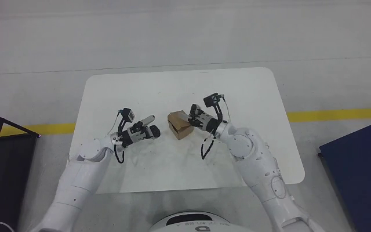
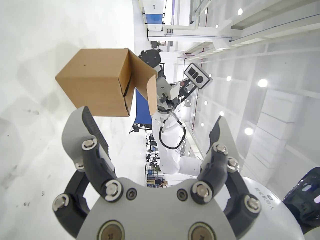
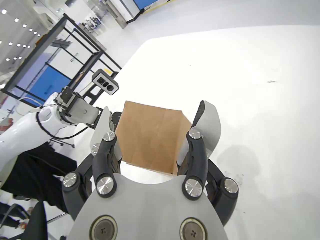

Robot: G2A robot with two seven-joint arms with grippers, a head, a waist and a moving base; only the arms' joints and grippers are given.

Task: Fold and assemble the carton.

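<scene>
We find the carton point(image 1: 180, 124) point(image 2: 95, 81) point(image 3: 152, 136) resting on the white surface point(image 1: 116, 93), just left of the frame's centre in the top view. It is close to cubic, so we record no clear long axis, and its edges sit skewed to the surface's edges. One flap point(image 2: 147, 86) stands ajar on the side turned toward the right of the frame.

The right fingers point(image 1: 196, 113) point(image 3: 210, 123) straddle that side, spread a little beyond the carton's width and still closing on its two flanks (gaps appear at the fingertips in the right wrist view).

The left fingers point(image 1: 149, 119) point(image 2: 75, 131) sit left of the carton in the top view, near it but apart. They are spread wide with nothing between them, pointing toward its closed side.
</scene>
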